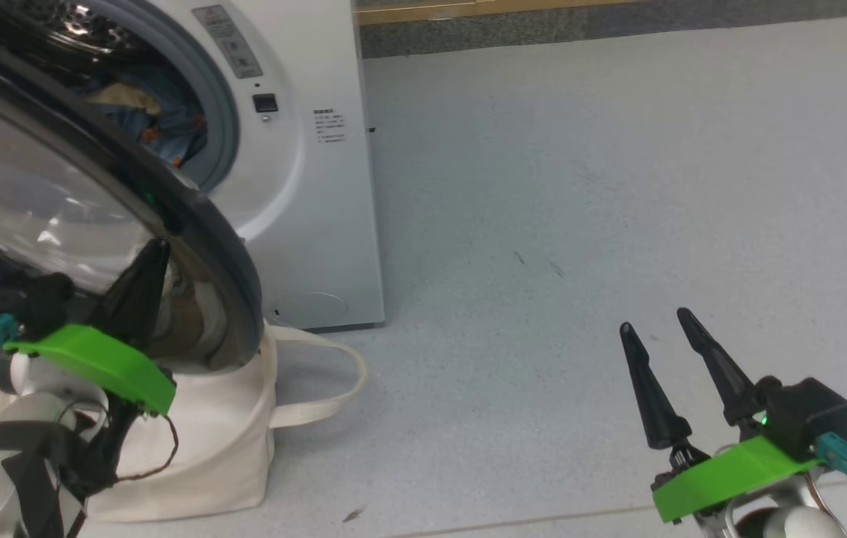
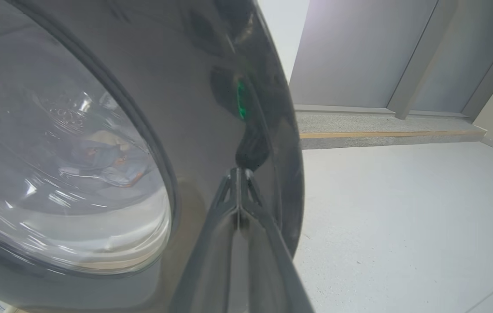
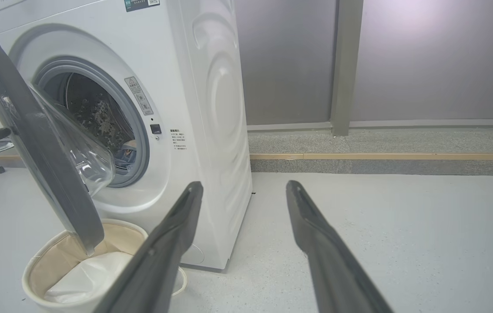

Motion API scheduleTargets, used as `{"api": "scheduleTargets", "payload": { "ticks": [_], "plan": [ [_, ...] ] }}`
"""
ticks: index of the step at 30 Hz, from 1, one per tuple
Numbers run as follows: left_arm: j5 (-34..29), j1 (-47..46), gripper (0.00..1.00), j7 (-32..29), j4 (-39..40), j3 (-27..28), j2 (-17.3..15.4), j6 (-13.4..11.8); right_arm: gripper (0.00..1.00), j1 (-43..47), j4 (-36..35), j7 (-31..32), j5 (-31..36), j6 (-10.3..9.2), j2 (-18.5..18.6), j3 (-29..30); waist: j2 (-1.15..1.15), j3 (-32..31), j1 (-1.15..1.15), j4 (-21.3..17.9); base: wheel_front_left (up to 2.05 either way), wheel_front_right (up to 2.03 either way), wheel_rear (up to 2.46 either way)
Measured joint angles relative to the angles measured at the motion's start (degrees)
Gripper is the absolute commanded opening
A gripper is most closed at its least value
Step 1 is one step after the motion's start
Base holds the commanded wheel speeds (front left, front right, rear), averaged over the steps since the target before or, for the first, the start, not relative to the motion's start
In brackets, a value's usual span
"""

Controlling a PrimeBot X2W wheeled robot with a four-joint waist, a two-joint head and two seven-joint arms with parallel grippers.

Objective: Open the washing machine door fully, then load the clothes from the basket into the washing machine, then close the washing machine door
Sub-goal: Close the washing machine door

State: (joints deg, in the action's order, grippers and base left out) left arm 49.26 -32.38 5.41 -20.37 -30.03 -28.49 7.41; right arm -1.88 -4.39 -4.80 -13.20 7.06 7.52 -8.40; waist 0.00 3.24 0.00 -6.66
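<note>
My left gripper (image 1: pixel 159 246) (image 2: pixel 238 173) is closed, its two fingers pressed together with nothing between them. The joined tips touch the outer face of the door (image 1: pixel 225 250) (image 2: pixel 202 87) (image 3: pixel 33 130), on the glossy black rim near its free edge. In the left wrist view the tips meet their own reflection in the rim.

My right gripper (image 1: pixel 655 321) (image 3: pixel 244 184) is open, its fingers spread wide and empty. It hangs over bare floor (image 1: pixel 580 187), well to the right of the washer (image 1: pixel 318 209) (image 3: pixel 211 108) and touching nothing.

The door stands partly open, swung out from the washer's front at an angle. Its clear glass bowl faces the drum opening. Its lower edge hangs over the mouth of the basket (image 1: pixel 229 433) (image 3: pixel 28 269).

The basket sits on the floor just in front of the washer's base, below the door. One loop handle lies out to its right. Inside it I see a white liner (image 3: pixel 89 274) and cream walls.

The clothes (image 1: pixel 169 127) (image 3: pixel 126 152) lie inside the washer's drum as a light blue heap with orange spots, low behind the grey rubber ring.
</note>
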Motion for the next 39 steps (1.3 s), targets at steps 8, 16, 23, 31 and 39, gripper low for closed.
{"api": "scheduleTargets", "payload": {
  "ticks": [8, 16, 23, 31, 39],
  "plan": [
    [-1.0, 1.4, 1.00, 4.2, -1.6, 1.0, -2.3, -1.5, 1.00, 0.2, 0.5, -0.9, -0.7, 0.00, 0.0, 0.6, 0.00, -2.2, 0.00, 2.2, 0.00, 0.00, 0.00],
    [-0.4, 12.7, 1.00, 6.2, 2.2, 4.7, -8.7, -5.0, 1.00, 2.4, 0.7, -1.4, -1.0, 0.00, -0.1, 1.5, 0.00, -3.7, 0.00, 4.9, 0.00, 0.00, 0.00],
    [0.8, 24.1, 1.00, 7.9, 8.5, 9.0, -10.8, -9.0, 1.00, 2.4, 1.5, -2.4, -1.6, 0.00, -1.2, 1.6, 0.00, -3.6, 0.00, 5.6, 0.00, 0.00, 0.00],
    [0.5, 27.8, 1.00, 8.7, 12.0, 11.9, -11.7, -11.0, 1.00, 2.5, 2.5, -3.4, -2.0, 0.00, -1.5, 1.5, 0.00, -3.9, 0.00, 6.4, 0.00, 0.00, 0.00],
    [-0.4, 27.8, 1.00, 8.8, 13.4, 12.7, -12.7, -11.0, 1.00, 2.5, 3.4, -4.0, -2.0, 0.00, -1.5, 1.3, 0.00, -4.2, 0.00, 6.1, 0.00, 0.00, 0.00]
  ]
}}
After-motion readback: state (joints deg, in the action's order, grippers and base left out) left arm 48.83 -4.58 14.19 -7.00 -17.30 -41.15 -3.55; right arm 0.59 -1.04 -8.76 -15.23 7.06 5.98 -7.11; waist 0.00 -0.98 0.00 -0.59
